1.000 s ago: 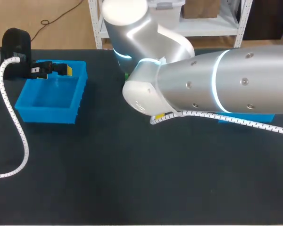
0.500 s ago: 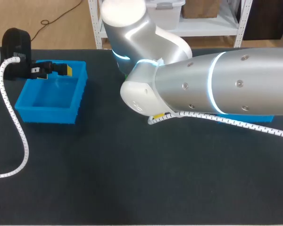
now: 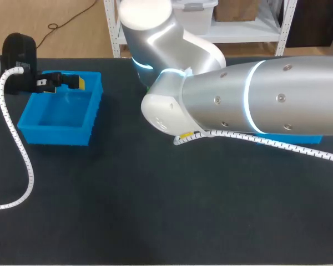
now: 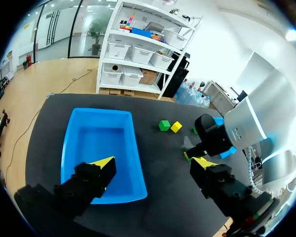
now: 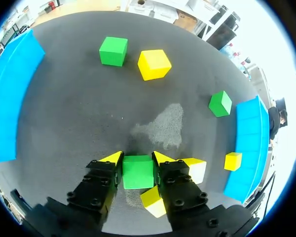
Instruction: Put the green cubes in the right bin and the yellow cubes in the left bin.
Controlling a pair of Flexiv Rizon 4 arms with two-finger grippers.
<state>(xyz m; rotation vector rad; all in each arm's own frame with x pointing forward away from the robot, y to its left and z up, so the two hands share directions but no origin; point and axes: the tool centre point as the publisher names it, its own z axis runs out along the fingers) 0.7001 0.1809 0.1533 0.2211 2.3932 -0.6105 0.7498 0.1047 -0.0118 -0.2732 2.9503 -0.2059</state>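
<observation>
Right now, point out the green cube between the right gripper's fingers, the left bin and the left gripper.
green cube (image 5: 138, 172), right wrist view, its top face.
left bin (image 3: 55, 136), head view, its front wall.
left gripper (image 4: 154, 163), left wrist view, midway between fingertips.

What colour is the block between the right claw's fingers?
The block is green, clearest in the right wrist view.

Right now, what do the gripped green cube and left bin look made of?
The green cube in the right gripper: matte, crisp-edged, evenly coloured; foam or painted wood, can't tell. The left bin: smooth, slightly glossy blue, rounded moulded corners; likely plastic.
</observation>
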